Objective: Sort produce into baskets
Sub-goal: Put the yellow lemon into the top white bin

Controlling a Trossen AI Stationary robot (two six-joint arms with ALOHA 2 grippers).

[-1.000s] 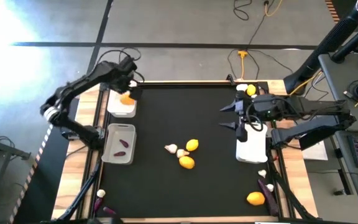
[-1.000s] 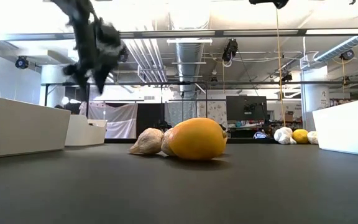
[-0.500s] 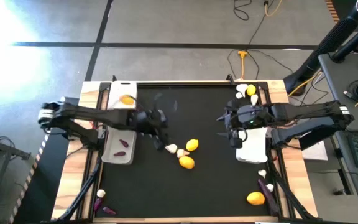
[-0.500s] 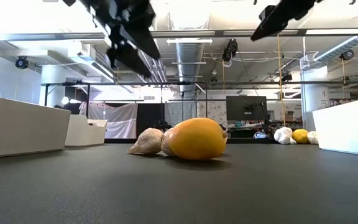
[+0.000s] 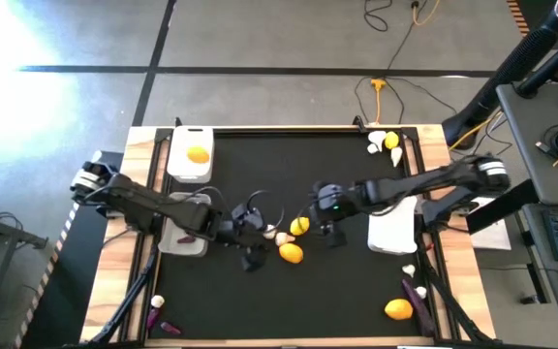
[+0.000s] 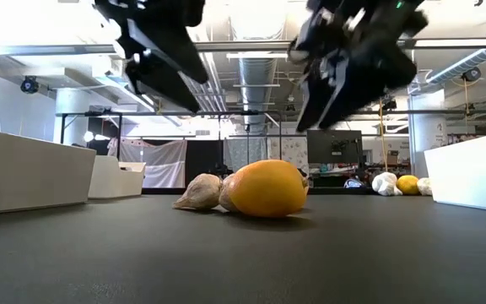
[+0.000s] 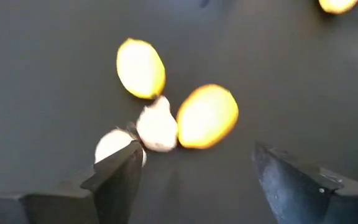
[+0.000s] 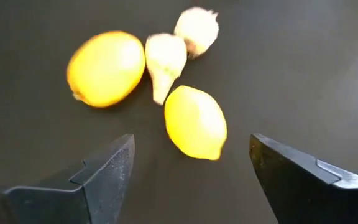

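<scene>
Two yellow citrus fruits (image 5: 299, 226) (image 5: 291, 253) and two white garlic bulbs (image 5: 267, 231) (image 5: 281, 237) lie in a cluster on the black mat at mid-table. My left gripper (image 5: 258, 236) hovers open just left of the cluster, tilted down at it. In the left wrist view the nearest garlic bulb (image 7: 114, 144) sits by one finger. My right gripper (image 5: 318, 219) hovers open just right of the cluster, above the nearer citrus (image 8: 196, 122). In the low view both grippers (image 6: 163, 63) (image 6: 353, 63) hang clear above the fruit (image 6: 266, 188).
A white basket (image 5: 177, 167) at far left holds a citrus (image 5: 198, 154). A second basket (image 5: 170, 242) lies under my left arm and a third (image 5: 392, 235) at right. Loose produce lies at the far right corner (image 5: 384, 142), near right (image 5: 398, 309) and near left (image 5: 157, 302).
My left gripper has swung from over the far-left basket toward the table's middle and down to the cluster, rolling as it went. My right gripper has moved from over the right basket toward the left and down to the cluster. The produce has stayed put.
</scene>
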